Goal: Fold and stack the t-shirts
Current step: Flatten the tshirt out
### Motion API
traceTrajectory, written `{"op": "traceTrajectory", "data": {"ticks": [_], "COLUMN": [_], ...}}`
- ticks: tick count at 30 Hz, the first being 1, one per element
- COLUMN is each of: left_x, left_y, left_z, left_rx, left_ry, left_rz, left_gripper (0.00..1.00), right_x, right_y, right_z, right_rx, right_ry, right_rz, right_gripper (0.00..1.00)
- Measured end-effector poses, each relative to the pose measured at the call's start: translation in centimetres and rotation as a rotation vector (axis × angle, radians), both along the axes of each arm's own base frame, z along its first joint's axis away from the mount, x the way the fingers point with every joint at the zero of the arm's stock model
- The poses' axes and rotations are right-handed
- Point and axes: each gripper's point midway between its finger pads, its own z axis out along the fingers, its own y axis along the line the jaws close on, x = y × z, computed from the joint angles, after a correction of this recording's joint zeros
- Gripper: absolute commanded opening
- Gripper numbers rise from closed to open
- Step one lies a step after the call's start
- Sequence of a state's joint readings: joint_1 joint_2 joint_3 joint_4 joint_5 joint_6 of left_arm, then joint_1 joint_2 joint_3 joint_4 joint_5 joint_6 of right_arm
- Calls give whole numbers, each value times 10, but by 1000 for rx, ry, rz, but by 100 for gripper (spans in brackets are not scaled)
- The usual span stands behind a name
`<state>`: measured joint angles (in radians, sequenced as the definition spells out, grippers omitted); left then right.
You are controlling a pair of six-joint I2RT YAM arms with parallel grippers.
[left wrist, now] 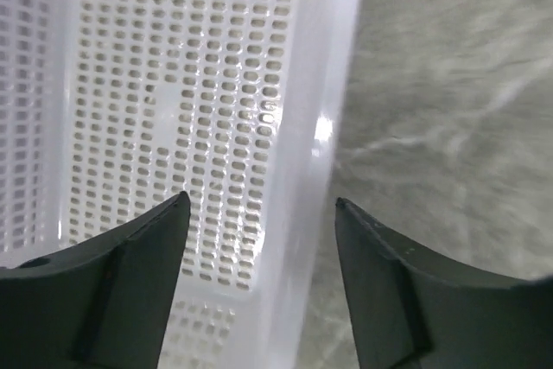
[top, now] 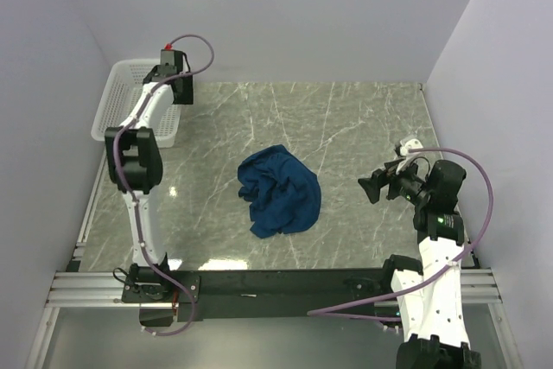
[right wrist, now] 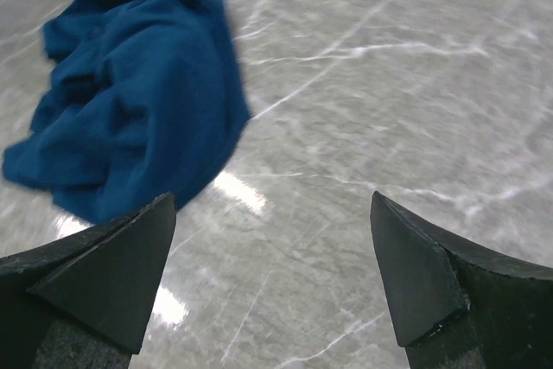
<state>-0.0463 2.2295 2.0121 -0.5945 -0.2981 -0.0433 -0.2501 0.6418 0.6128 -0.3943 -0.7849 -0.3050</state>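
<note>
A dark navy-blue t-shirt (top: 280, 190) lies crumpled in a heap near the middle of the marble table; its print is hidden. It also shows in the right wrist view (right wrist: 130, 101), upper left. My right gripper (top: 373, 186) is open and empty, above the table to the right of the shirt; in its own view (right wrist: 272, 205) only bare marble lies between the jaws. My left gripper (top: 175, 91) is open and empty at the far left, above the right edge of the white mesh basket (left wrist: 173, 92).
The white plastic mesh basket (top: 117, 97) stands at the far left corner against the wall. Grey walls close the table on the left, back and right. A black rail (top: 285, 283) runs along the near edge.
</note>
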Motion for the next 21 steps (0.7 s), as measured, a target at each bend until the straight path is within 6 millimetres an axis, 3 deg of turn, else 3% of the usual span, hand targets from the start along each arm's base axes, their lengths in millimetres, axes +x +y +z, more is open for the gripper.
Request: {"op": "traceTrajectory", "data": {"ticks": [2, 3, 5, 10, 12, 14, 19, 21], "left_x": [-22, -39, -72, -206, -255, -283, -306, -315], "left_y": [-8, -13, -26, -62, -79, -99, -126, -132], "left_z": [28, 47, 97, 230, 247, 235, 119, 94], "left_rx": [-28, -48, -113, -347, -426, -496, -664, -708], "left_ry": [-60, -98, -238, -711, -840, -862, -560, -459], "left_rz": [-4, -12, -39, -235, -354, -459, -500, -489], "left_gripper": [79, 88, 96, 99, 99, 100, 98, 98], "right_x": [-6, -10, -18, -38, -45, -43, -12, -3], "right_y": [8, 12, 24, 69, 89, 100, 116, 128], "right_z": [-2, -3, -5, -19, -31, -40, -59, -65], "right_rx": [-3, -4, -10, -54, -84, -122, -241, -270], "right_ry": [-3, -5, -16, 6, 62, 129, 265, 306], "right_rz": [61, 100, 191, 437, 540, 582, 563, 567], "right_gripper": [98, 98, 98, 95, 90, 86, 78, 77]}}
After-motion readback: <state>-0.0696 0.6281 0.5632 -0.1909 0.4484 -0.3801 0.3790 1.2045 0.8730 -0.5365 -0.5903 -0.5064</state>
